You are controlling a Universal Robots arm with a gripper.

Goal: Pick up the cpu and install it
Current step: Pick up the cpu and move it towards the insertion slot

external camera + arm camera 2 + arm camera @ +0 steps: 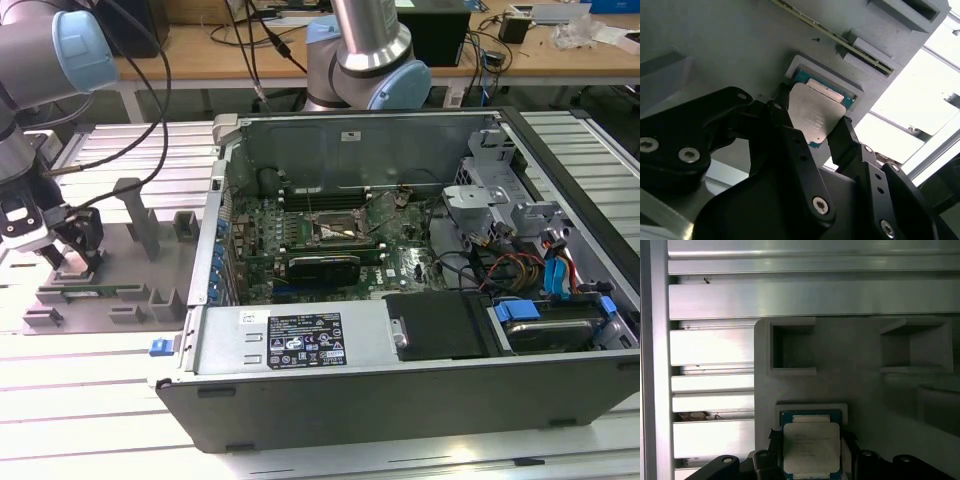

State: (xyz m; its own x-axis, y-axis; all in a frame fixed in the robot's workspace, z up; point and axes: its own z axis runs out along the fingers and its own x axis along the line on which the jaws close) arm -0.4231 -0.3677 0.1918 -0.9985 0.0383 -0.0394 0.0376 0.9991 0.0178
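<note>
The cpu (815, 116), a small square chip with a silver lid and a green rim, lies in a shallow framed recess of the grey fixture (715, 55). My gripper (812, 120) has one black finger (785, 117) against one edge of the chip and the other against the opposite edge, so it is shut on the chip. The first wrist view shows the same cpu (811, 446) between the fingers of my gripper (811, 440). In the exterior view my gripper (70, 245) hangs low over the fixture (120, 290) at the exterior view's left, with the chip's lid showing between its fingers.
The open computer case (560, 385) lies to the exterior view's right of the fixture, with the dark motherboard socket (335, 228) inside. Upright grey posts (140, 215) rise from the fixture beside my gripper. A second robot arm (365, 50) stands behind the case.
</note>
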